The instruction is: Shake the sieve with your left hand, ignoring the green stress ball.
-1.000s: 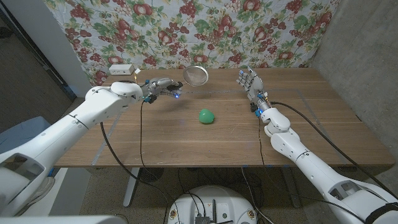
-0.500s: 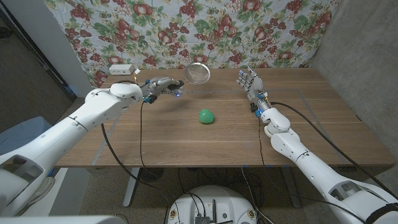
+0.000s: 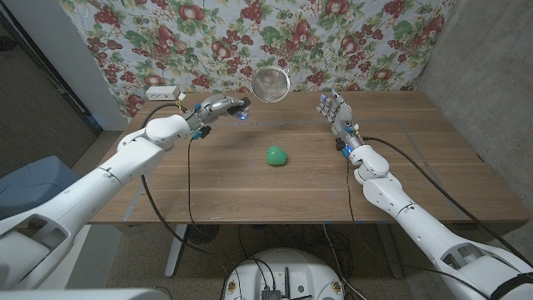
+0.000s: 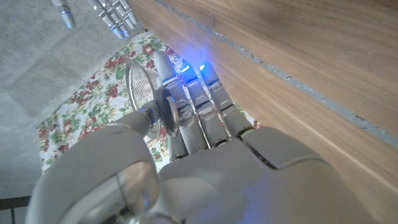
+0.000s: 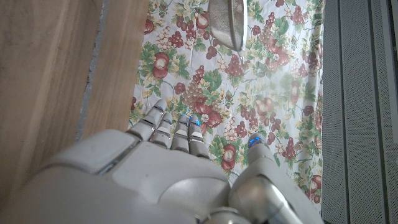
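Left hand (image 3: pixel 218 107) gripping the sieve (image 3: pixel 270 84) by its handle, holding it aloft over the wooden table's (image 3: pixel 208 183) far edge, against the floral cloth (image 3: pixel 375 42). Right hand (image 3: pixel 335 110) hovering, fingers spread, holding nothing. Green stress ball (image 3: pixel 276 156) lying mid-table.

Left hand (image 4: pixel 205 155) seen from behind, fingers (image 4: pixel 214 106) curled, blue lights lit at tips. Sieve (image 4: pixel 142 87) handle gripped between thumb and fingers, round mesh bowl held edge-on against floral cloth (image 4: pixel 87 106). Wooden table (image 4: pixel 298 56) seen alongside. Right hand's fingertips (image 4: pixel 115 14) seen beyond sieve, spread.
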`<state>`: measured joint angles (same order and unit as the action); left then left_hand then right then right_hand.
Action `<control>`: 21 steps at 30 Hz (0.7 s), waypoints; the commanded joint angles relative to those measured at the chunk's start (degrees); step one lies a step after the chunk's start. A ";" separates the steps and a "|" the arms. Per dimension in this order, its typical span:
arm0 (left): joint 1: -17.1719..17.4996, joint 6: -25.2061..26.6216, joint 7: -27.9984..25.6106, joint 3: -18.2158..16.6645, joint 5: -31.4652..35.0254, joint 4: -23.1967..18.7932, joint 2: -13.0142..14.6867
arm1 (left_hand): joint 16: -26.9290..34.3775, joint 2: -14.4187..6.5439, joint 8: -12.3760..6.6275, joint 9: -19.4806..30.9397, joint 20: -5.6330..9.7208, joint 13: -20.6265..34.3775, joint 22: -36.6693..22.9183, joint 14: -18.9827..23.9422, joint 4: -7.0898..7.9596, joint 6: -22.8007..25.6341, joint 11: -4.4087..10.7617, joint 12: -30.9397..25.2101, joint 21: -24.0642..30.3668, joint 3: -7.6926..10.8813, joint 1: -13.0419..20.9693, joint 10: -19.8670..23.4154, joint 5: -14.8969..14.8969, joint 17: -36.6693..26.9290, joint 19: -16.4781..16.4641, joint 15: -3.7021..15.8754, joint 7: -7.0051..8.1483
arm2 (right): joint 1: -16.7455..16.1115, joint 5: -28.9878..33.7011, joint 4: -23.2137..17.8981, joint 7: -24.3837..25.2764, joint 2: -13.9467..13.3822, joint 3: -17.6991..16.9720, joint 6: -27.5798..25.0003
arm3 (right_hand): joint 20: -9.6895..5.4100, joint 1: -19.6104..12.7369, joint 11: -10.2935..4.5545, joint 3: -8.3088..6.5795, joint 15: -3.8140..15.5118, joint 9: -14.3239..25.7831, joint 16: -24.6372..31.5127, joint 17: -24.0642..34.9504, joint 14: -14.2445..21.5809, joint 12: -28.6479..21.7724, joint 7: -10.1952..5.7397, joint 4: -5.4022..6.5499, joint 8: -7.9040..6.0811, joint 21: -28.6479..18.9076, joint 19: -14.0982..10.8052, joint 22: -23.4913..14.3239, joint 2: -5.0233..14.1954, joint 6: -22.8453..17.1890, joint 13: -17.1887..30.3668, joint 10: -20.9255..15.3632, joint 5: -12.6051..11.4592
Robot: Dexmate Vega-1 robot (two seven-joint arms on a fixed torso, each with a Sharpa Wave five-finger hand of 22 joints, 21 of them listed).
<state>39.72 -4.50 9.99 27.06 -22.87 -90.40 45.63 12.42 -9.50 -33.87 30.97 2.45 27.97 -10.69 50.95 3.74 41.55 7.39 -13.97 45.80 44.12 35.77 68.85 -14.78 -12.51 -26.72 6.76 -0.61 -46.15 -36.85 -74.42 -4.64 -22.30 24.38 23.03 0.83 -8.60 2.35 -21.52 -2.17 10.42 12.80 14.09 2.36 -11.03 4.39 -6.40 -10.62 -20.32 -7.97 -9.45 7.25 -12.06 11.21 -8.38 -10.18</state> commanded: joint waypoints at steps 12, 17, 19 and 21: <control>-0.27 -12.55 3.23 -0.57 2.30 4.81 -2.72 | -0.17 -0.61 0.20 0.15 1.81 0.35 0.05 -0.69 0.66 0.79 3.35 -0.02 0.36 0.19 0.24 0.30 -0.43 -0.20 0.40 6.37 1.27 | 0.76 -0.32 1.34 -0.70 0.26 -0.13 0.24 | -0.26 -0.16 0.24 -0.50 0.05 -0.09 0.23 -0.10 0.07 -0.34 -0.12 -0.10 -0.25 0.68 -0.69 -0.29 0.78 -0.39 0.10 -0.34 0.07; -0.25 -11.40 2.60 -0.64 2.69 4.29 -2.67 | -0.12 -0.68 0.24 0.09 1.79 0.23 0.06 -0.70 0.68 0.80 3.49 -0.03 0.38 0.18 0.21 0.48 -0.53 -0.25 0.39 6.42 1.28 | 1.05 -0.45 1.94 -1.01 0.48 -0.11 0.37 | -0.28 -0.14 0.24 -0.51 0.00 -0.09 0.21 -0.13 0.00 -0.35 -0.17 -0.10 -0.25 0.82 -0.74 -0.30 0.79 -0.40 0.10 -0.37 0.07; -0.12 -10.32 2.05 -0.72 2.77 3.76 -2.57 | -0.09 -0.70 0.22 0.12 1.82 0.28 0.07 -0.65 0.71 0.83 3.55 -0.06 0.39 0.16 0.18 0.45 -0.57 -0.26 0.39 6.40 1.38 | 1.14 -0.53 2.14 -1.13 0.53 -0.14 0.41 | -0.27 -0.14 0.20 -0.52 0.04 -0.09 0.20 -0.14 -0.03 -0.35 -0.16 -0.10 -0.25 0.87 -0.77 -0.30 0.80 -0.40 0.10 -0.36 0.07; 0.06 -8.98 1.10 -0.75 3.29 2.96 -2.33 | -0.07 -0.73 0.24 0.04 1.85 0.17 0.07 -0.63 0.72 0.91 3.58 -0.08 0.40 0.15 0.17 0.64 -0.60 -0.26 0.39 6.41 1.29 | 1.19 -0.51 2.24 -1.12 0.54 -0.15 0.42 | -0.26 -0.13 0.26 -0.53 0.02 -0.09 0.21 -0.15 -0.01 -0.35 -0.14 -0.10 -0.25 0.94 -0.81 -0.30 0.80 -0.41 0.10 -0.36 0.07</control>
<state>39.55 -15.85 12.85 26.57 -20.61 -86.20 43.23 12.42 -9.36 -33.66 30.96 2.76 28.05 -10.68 50.45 3.90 41.24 8.11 -13.97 45.80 43.95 35.91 68.13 -15.07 -12.67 -26.42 6.66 -0.30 -45.42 -37.15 -73.05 -5.37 -22.02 24.29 23.26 0.61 -8.60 2.35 -21.68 -2.16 10.12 12.80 13.83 2.36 -11.03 4.39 -6.56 -10.62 -19.48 -8.18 -9.45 7.25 -12.06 11.21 -8.38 -10.18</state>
